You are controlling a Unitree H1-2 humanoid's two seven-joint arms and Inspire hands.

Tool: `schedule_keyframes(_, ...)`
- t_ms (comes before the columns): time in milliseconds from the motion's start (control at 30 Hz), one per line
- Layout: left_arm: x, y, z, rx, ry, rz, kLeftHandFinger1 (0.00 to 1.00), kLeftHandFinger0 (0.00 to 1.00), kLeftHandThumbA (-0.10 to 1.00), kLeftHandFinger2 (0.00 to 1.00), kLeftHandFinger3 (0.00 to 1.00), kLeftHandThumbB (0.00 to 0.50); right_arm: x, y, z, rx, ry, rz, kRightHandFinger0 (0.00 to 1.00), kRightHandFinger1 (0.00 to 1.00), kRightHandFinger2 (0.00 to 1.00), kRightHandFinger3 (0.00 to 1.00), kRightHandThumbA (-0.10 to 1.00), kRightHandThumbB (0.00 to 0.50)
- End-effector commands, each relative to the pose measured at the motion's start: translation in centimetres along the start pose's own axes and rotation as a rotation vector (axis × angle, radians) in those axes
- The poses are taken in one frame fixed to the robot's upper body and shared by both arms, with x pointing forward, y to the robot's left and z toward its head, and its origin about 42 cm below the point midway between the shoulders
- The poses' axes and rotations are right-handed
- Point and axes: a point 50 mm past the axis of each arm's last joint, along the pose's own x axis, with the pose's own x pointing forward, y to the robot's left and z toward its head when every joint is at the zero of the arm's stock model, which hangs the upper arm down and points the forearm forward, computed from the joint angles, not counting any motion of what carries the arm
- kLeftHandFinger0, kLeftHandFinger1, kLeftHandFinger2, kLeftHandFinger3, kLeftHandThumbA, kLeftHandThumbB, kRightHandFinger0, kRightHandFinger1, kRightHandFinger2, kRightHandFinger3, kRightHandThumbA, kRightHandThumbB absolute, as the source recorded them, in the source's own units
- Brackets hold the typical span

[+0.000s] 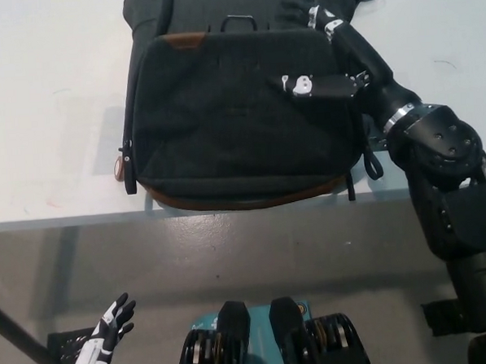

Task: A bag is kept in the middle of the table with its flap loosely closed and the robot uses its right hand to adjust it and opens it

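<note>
1. Here the bag (239,109) lies flat in the middle of the table (51,102), its near edge at the table's front edge, so the flap (231,117) faces up and can be reached from above.
2. The black right hand (325,43) rests on the bag's far right corner, palm down. Its fingers (312,15) lie spread and fairly straight over the flap's top edge, and its thumb (303,84) stretches sideways across the flap. It grips nothing that I can see; it looks more like pressing or feeling for the edge than holding.
3. That placement makes sense, I judge: the seam where the flap meets the bag's body runs just under the fingers, and that is the place to catch the flap and lift it.
4. Just beside the fingers, toward the bag's middle, sits a small metal handle loop (239,21); a brown leather tab (185,41) lies farther along the same edge.
5. The flap lies shut and flat, so the opening is not yet done.
6. The white left hand (108,328) hangs low beneath the table's front edge, fingers apart and empty, well clear of the work.
</note>
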Motion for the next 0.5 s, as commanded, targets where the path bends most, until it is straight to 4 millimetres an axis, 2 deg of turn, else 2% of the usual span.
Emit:
schedule_keyframes(0, 0.4, 0.7, 0.8, 0.01, -0.04, -0.016, 1.0, 1.0, 1.0, 1.0, 1.0, 0.5, 1.3, 0.4, 1.6, -0.062, -0.002, -0.106, 0.01, 0.37, 0.65, 0.61, -0.1, 0.107)
schedule_keyframes(67, 0.4, 0.8, 0.7, 0.013, -0.044, -0.022, 1.0, 1.0, 1.0, 1.0, 1.0, 0.5, 1.1, 0.2, 1.2, -0.053, -0.003, -0.127, 0.04, 0.48, 0.8, 0.85, -0.1, 0.078)
schedule_keyframes(167, 0.5, 0.8, 0.7, 0.016, -0.047, -0.023, 1.0, 1.0, 1.0, 1.0, 1.0, 0.5, 1.0, -0.1, 1.3, -0.027, -0.024, -0.136, 0.02, 0.51, 0.86, 0.87, -0.1, 0.095)
schedule_keyframes(467, 0.5, 0.8, 0.6, 0.011, -0.047, -0.018, 1.0, 1.0, 1.0, 1.0, 1.0, 0.5, 0.0, -0.3, 1.2, 0.023, -0.049, -0.163, 0.0, 0.5, 0.84, 0.86, -0.1, 0.093)
